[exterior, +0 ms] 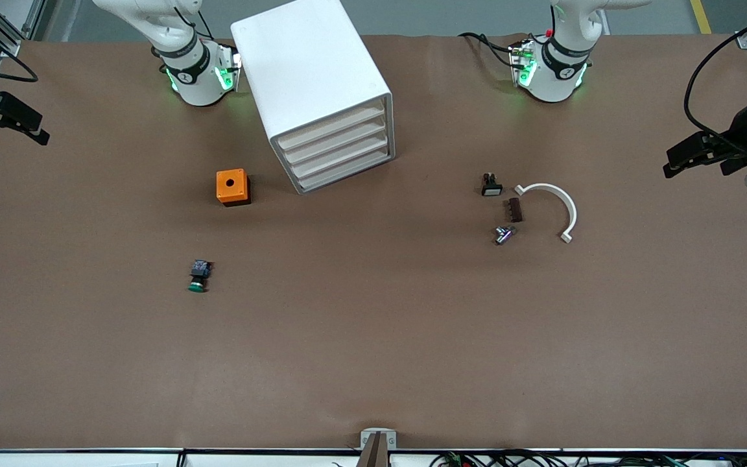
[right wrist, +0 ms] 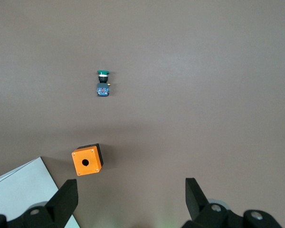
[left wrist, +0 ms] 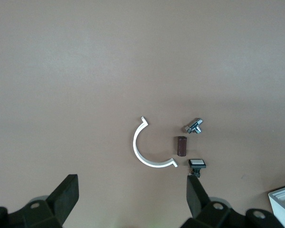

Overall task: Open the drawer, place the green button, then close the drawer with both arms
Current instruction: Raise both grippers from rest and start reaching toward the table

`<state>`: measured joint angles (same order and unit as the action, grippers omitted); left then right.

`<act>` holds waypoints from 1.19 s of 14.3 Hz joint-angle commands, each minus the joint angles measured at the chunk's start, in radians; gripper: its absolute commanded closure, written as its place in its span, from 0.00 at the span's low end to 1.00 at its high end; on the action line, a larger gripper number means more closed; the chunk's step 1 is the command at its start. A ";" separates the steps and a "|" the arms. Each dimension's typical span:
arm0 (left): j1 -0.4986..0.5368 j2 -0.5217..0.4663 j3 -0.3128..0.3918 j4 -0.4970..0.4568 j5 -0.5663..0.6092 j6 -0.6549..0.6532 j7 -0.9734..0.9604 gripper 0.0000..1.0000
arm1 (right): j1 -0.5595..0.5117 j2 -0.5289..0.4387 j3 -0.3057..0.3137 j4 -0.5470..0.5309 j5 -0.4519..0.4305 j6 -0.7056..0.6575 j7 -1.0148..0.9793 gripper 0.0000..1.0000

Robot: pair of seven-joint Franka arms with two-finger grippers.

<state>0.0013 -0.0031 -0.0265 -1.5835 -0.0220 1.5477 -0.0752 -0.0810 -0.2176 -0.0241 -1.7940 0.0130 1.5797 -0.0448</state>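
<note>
Front view only: drawer (exterior: 340,154) shut, third of four in the white cabinet (exterior: 312,78).
Button (exterior: 198,275): on table, nearer camera than orange box (exterior: 232,187), well apart from both grippers.
Left gripper (left wrist: 133,202): fingers spread, empty.
Right gripper (right wrist: 130,202): fingers spread, empty.

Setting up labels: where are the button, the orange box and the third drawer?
button (exterior: 198,275): front view, on its black-and-blue body.
orange box (exterior: 231,186): front view, on its top face.
drawer (exterior: 342,158): front view, on its pale front, third from top.

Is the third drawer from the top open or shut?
Shut: the drawer has its front flush with the other three in the cabinet.
</note>
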 commanded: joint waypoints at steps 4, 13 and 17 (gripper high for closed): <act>0.005 0.006 -0.006 0.019 0.020 -0.035 -0.001 0.00 | -0.017 0.013 0.012 0.022 -0.010 -0.001 -0.010 0.00; -0.010 0.141 -0.007 0.025 0.007 -0.081 -0.014 0.00 | -0.003 0.130 0.016 0.077 -0.011 0.002 -0.013 0.00; -0.043 0.290 -0.009 0.028 -0.036 -0.025 -0.070 0.00 | 0.000 0.214 0.016 0.123 -0.010 0.000 -0.010 0.00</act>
<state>-0.0190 0.2128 -0.0328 -1.5850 -0.0362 1.4995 -0.0902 -0.0802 -0.0724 -0.0125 -1.7382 0.0129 1.5996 -0.0492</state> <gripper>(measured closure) 0.000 0.000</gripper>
